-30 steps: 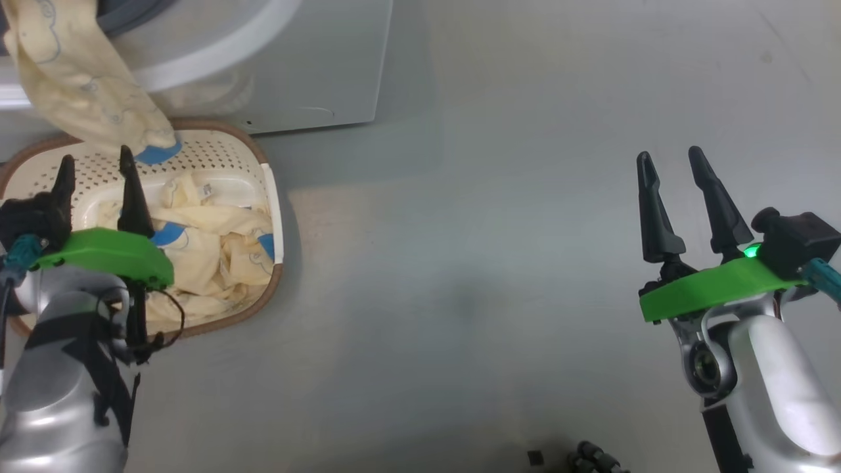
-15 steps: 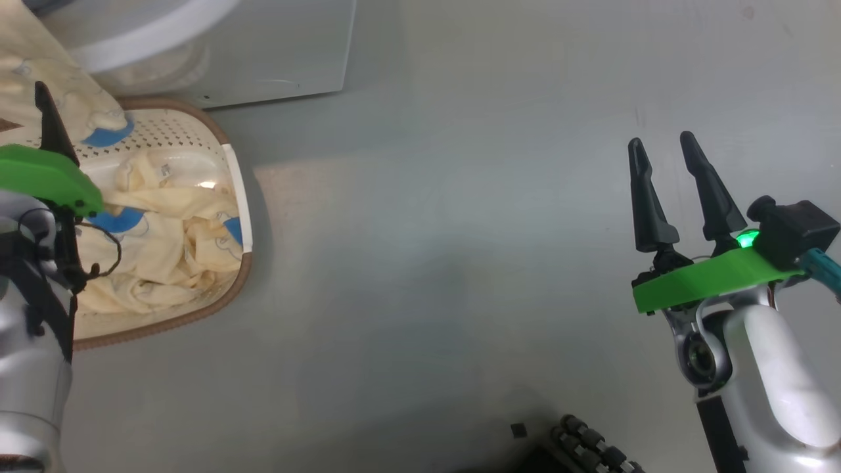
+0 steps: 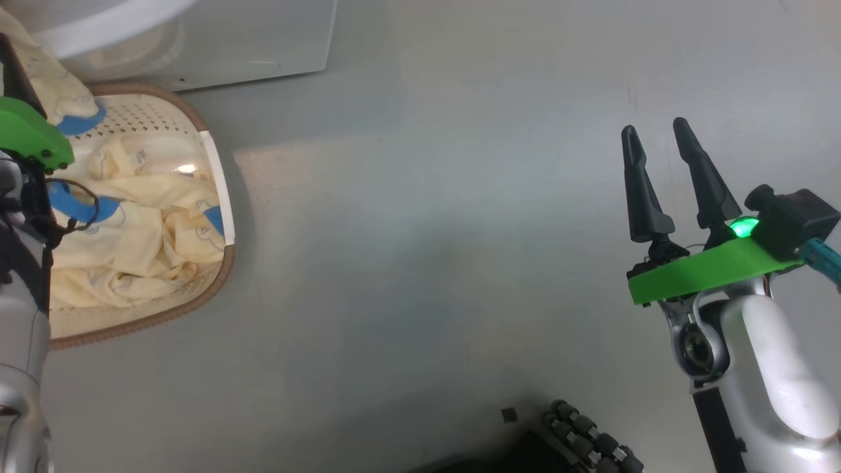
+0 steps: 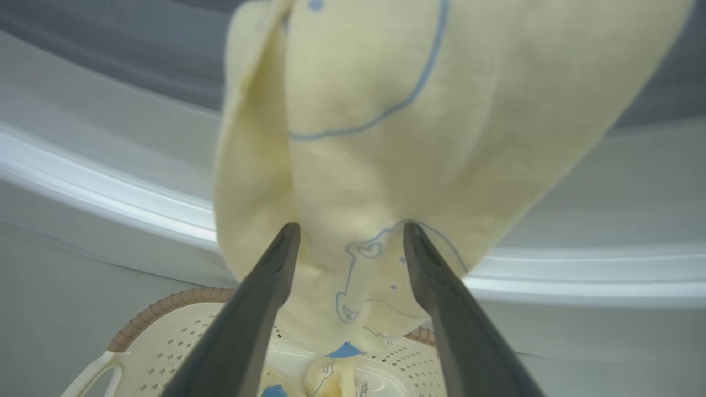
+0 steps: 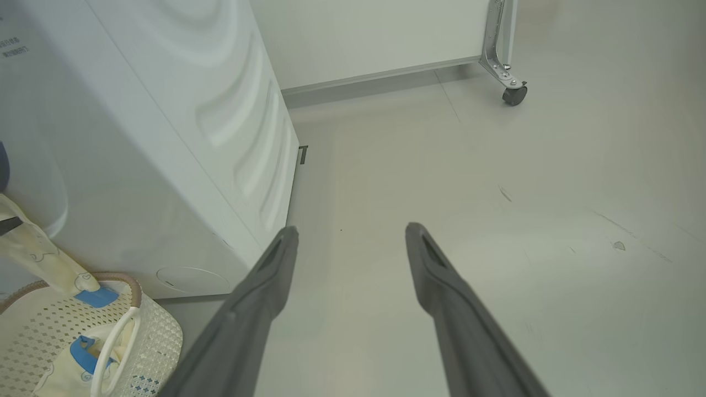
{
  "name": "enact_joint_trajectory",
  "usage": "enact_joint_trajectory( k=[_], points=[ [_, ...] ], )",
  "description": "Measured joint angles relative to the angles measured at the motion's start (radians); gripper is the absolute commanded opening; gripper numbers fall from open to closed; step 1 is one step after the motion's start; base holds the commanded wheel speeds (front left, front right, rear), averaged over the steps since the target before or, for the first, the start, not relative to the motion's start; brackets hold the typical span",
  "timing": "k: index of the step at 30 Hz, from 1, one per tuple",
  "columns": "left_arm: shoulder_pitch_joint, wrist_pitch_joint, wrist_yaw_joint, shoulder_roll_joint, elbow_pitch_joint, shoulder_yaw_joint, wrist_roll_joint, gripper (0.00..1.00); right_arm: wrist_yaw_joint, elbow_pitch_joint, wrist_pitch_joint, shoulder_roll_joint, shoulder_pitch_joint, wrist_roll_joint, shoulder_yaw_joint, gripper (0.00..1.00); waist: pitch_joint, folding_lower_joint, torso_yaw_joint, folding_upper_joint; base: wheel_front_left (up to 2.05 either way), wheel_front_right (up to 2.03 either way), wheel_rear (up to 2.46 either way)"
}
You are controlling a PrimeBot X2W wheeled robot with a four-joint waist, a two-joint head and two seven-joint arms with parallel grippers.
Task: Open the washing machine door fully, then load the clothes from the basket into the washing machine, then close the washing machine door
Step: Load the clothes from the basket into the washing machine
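Left claw (image 4: 350, 232) gapes, a hanging piece of the clothes (image 4: 386, 138) just ahead between its tips, basket (image 4: 182, 339) below. Better to pinch a thick fold, then push it deep into the washing machine (image 5: 138, 138). Right claw (image 3: 652, 126) spread, empty.

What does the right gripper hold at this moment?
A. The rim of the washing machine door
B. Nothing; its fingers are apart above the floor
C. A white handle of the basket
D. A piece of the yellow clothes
B: in the head view the right gripper has its two fingers spread with nothing between them, above the grey floor, well apart from the basket and the clothes in it.
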Motion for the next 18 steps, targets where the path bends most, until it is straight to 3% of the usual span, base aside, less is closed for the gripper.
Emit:
enact_joint_trajectory(
  k=[8, 9, 10, 11, 18],
  points=[
    [-0.035, 0.0, -0.008, 0.004, 0.047, 0.006, -0.03, 1.0, 0.0, 0.0, 0.0, 0.0, 0.0, 0.01, 0.005, 1.0, 0.008, 0.0, -0.018, 0.0, 0.0, 0.0, 0.0],
    [-0.036, 0.0, -0.008, 0.004, 0.05, 0.006, -0.036, 0.96, 0.0, 0.0, 0.0, 0.0, 0.0, 0.01, 0.006, 1.0, 0.008, 0.0, -0.019, 0.0, 0.0, 0.0, 0.0],
    [-0.038, 0.0, -0.009, 0.004, 0.053, 0.006, -0.041, 0.52, 0.0, 0.0, 0.0, 0.0, 0.0, 0.01, 0.007, 1.0, 0.007, 0.0, -0.02, 0.0, 0.0, 0.0, 0.0],
    [-0.04, 0.0, -0.009, 0.004, 0.053, 0.005, -0.042, 0.0, 0.0, 0.0, 0.0, 0.0, 0.0, 0.01, 0.007, 1.0, 0.007, -0.0001, -0.02, 0.0, 0.0, 0.0, 0.0],
    [-0.044, 0.0, -0.009, 0.005, 0.047, -0.024, -0.042, 0.0, 0.0, 0.002, 0.0, 0.0, 0.0, 0.011, 0.01, 1.0, -0.003, 0.0, -0.012, 0.0, 0.0, 0.0, 0.0]
  ],
)
